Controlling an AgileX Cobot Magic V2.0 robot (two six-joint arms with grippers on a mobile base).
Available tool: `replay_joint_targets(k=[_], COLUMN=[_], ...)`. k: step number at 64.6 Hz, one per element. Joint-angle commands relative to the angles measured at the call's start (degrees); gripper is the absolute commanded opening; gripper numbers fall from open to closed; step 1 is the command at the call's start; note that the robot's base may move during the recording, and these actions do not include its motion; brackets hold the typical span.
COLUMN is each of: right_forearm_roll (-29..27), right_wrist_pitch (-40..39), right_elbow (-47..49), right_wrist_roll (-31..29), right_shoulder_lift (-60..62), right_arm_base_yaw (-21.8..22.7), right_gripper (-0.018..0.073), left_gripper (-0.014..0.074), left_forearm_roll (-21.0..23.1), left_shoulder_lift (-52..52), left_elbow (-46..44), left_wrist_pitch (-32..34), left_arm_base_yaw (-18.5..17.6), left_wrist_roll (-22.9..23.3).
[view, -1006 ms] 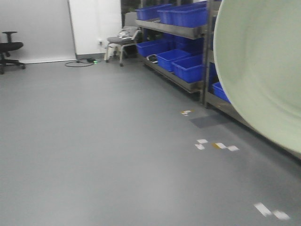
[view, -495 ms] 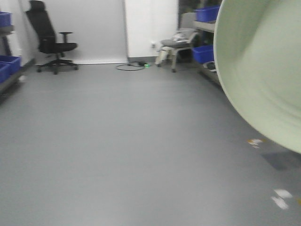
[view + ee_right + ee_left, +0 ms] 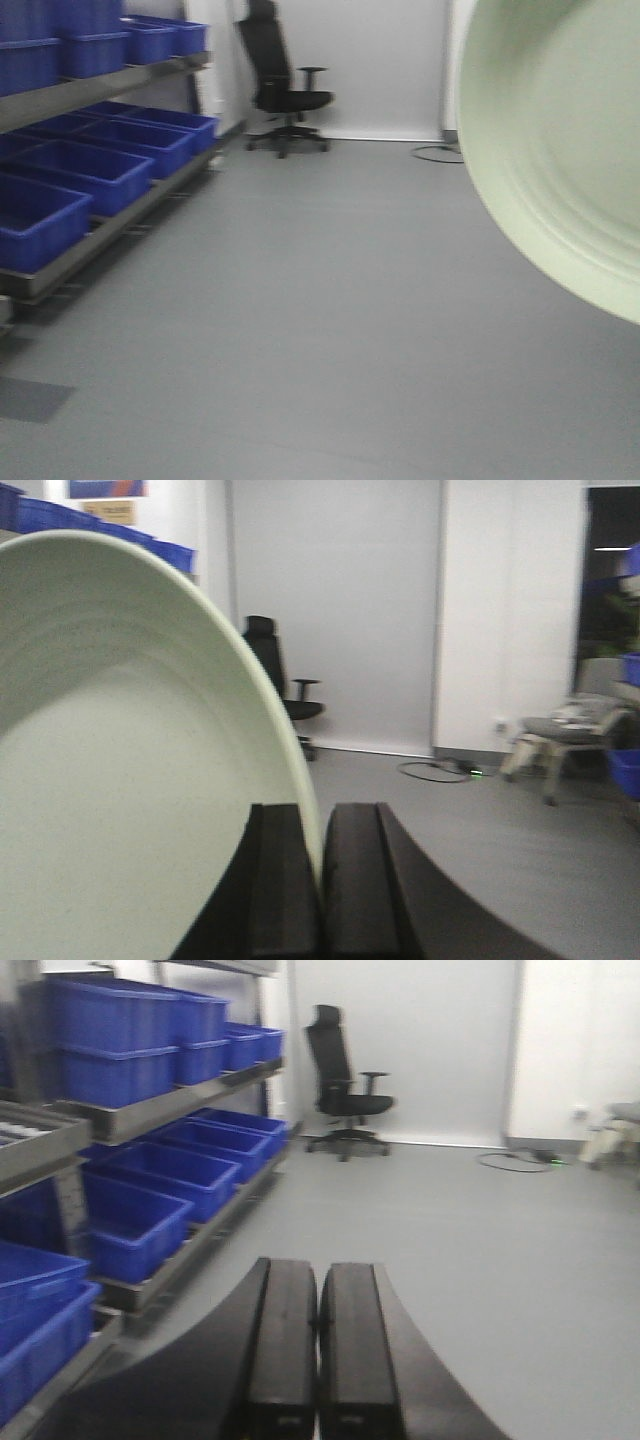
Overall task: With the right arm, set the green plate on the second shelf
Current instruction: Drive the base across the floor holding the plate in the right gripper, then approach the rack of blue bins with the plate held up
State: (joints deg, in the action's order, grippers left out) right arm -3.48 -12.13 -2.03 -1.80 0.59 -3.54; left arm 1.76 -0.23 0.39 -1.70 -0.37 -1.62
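Observation:
The green plate (image 3: 560, 150) fills the right side of the front view, held up on edge in the air. In the right wrist view the green plate (image 3: 120, 760) covers the left half, and my right gripper (image 3: 318, 830) is shut on its rim, one finger on each face. My left gripper (image 3: 318, 1290) is shut with nothing between its fingers, pointing over the grey floor. A metal shelf rack (image 3: 100, 90) with blue bins stands at the left in the front view, and the same shelf rack (image 3: 150, 1110) shows in the left wrist view.
Blue bins (image 3: 110, 160) sit on the rack's levels. A black office chair (image 3: 280, 90) stands by the far white wall, with a cable on the floor (image 3: 435, 153) near it. A grey chair (image 3: 565, 730) stands at the right in the right wrist view.
The whole view has swung left: the right-hand rack and grey chair have left the front view, and the left rack with blue bins has come in. The plate stays in the same place in view.

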Motion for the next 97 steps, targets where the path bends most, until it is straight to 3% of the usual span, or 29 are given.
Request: replay_joint_targets(k=[1,97], right_forearm_roll=[-0.46,-0.46], right_wrist_pitch=[-6.56,-6.56], right_elbow=[1.47,1.47], right_wrist_roll=[0.17,0.17], right_shoulder_lift=[-0.36,-0.36], right_arm_base_yaw=[0.14,0.14], right_gripper=[0.0057,0.0057], left_gripper=[0.0130,0.0130], left_forearm_roll=[0.18,0.18], left_shoulder_lift=[-1.00,-1.00], left_elbow=[2.27,2.27], left_wrist_pitch=[5.07,5.07], left_arm_base_yaw=[-0.15,-0.15], left_wrist_roll=[0.12,0.12])
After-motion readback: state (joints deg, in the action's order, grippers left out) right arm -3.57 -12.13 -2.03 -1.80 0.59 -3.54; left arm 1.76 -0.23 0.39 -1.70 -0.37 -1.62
